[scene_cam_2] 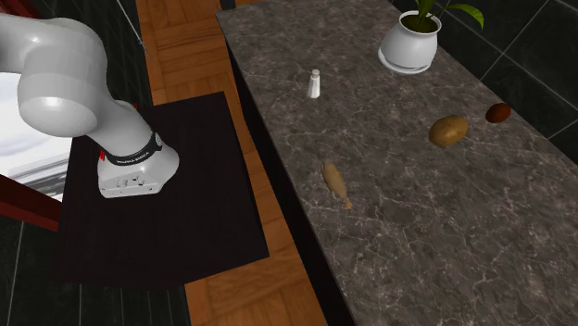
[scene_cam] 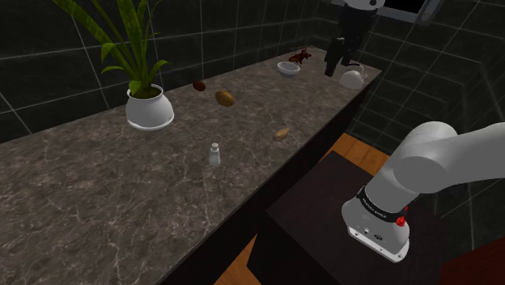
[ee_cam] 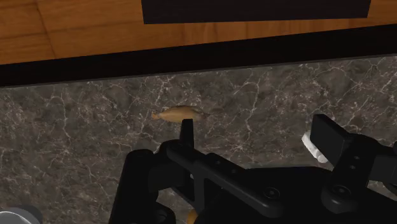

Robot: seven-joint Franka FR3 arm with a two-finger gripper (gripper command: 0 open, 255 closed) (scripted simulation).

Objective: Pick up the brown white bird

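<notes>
The bird is a small tan-brown figure lying on its side on the dark marble counter [scene_cam: 121, 202], close to the counter's front edge [scene_cam: 281, 133] [scene_cam_2: 335, 183]. My black gripper [scene_cam: 332, 65] hangs high over the counter in the shoulder view, well above the bird. In the wrist view the bird [ee_cam: 180, 114] lies beyond the tip of one finger, and the gripper [ee_cam: 254, 135] is open with nothing between its fingers.
Also on the counter are a white shaker [scene_cam: 214, 154] [scene_cam_2: 315, 84], a brown potato-like lump [scene_cam: 224, 98] [scene_cam_2: 448, 131], a dark red ball [scene_cam: 199, 85], a potted plant [scene_cam: 149, 105] [scene_cam_2: 408, 42], a white bowl [scene_cam: 288, 69], a reddish figure [scene_cam: 300, 57] and a white round vessel [scene_cam: 352, 78]. Tiled wall behind.
</notes>
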